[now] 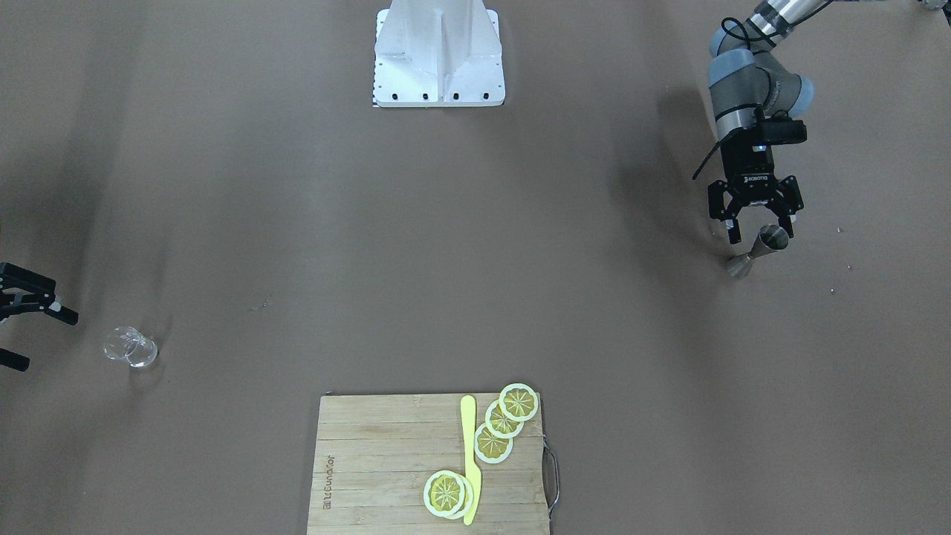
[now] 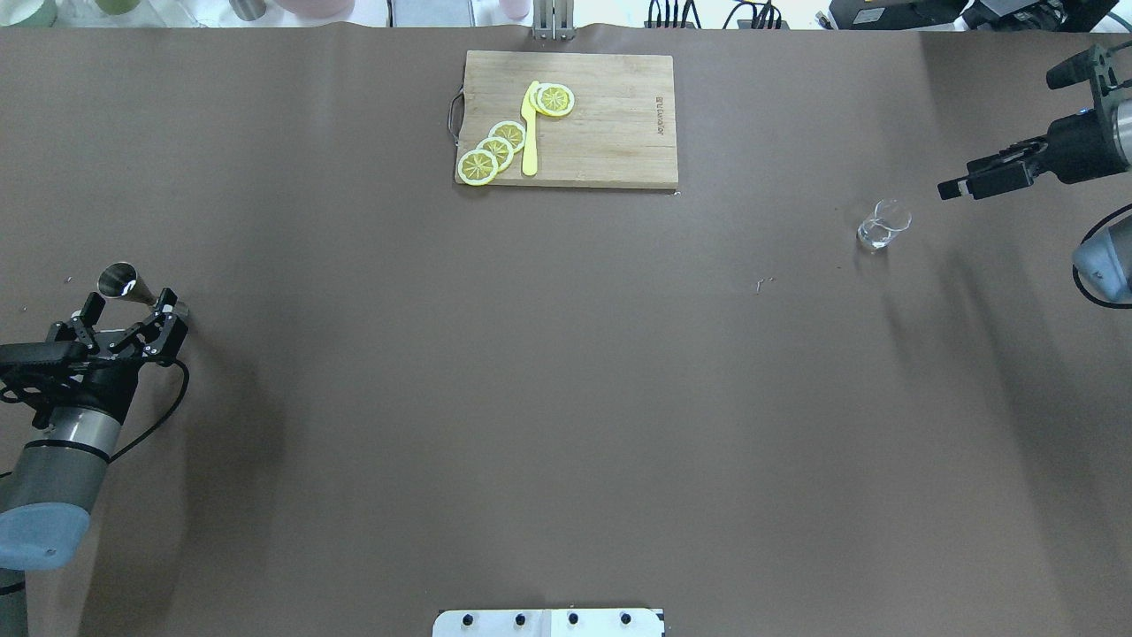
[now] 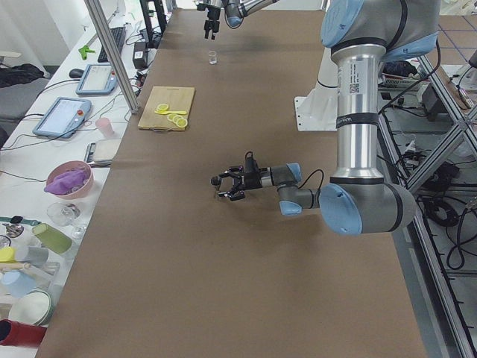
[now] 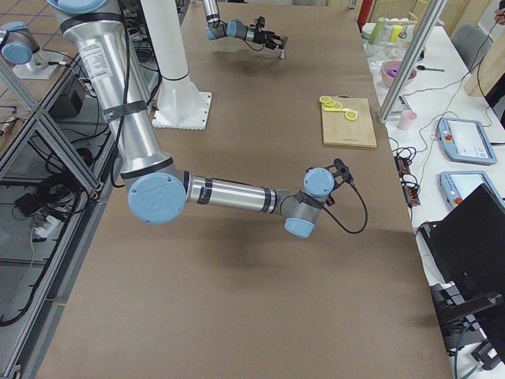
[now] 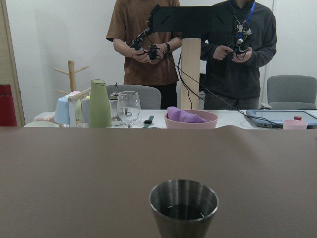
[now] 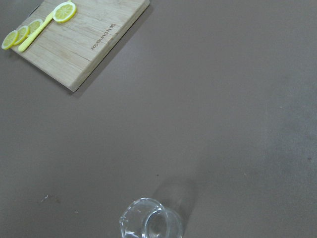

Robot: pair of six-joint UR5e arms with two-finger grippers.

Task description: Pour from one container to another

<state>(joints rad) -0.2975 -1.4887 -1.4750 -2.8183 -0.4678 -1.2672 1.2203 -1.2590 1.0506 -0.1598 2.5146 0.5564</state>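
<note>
Left gripper [image 2: 128, 303]: opened wide and holding nothing. Its jaws stand on either side of the steel jigger, and I see no contact.

Steel jigger [image 2: 141, 290]: it stands upright at the left end of the table [image 2: 531, 398], well apart from the glass. In the left wrist view its upper cup [image 5: 183, 204] seems to hold a little dark liquid, but I cannot be sure.

Jigger, handling: I judge it light and stiff, and slippery because it is polished. The narrow waist looks the best place to hold, since the cones above and below would stop it from sliding. It should be kept level until it is over the glass.

Cutting board [image 2: 610, 133]: at the far middle of the table, with lemon slices [image 2: 495, 150] and a yellow knife [image 2: 530, 133] on it. It has no part in the pouring.

Glass tumbler [image 2: 883, 224]: upright on the right part of the table. I judge it fragile and smooth. Its thick base should steady it, though a knock on the rim may push it.

Right gripper [image 1: 41, 338]: opened wide and holding nothing, near the tumbler but apart from it.
</note>
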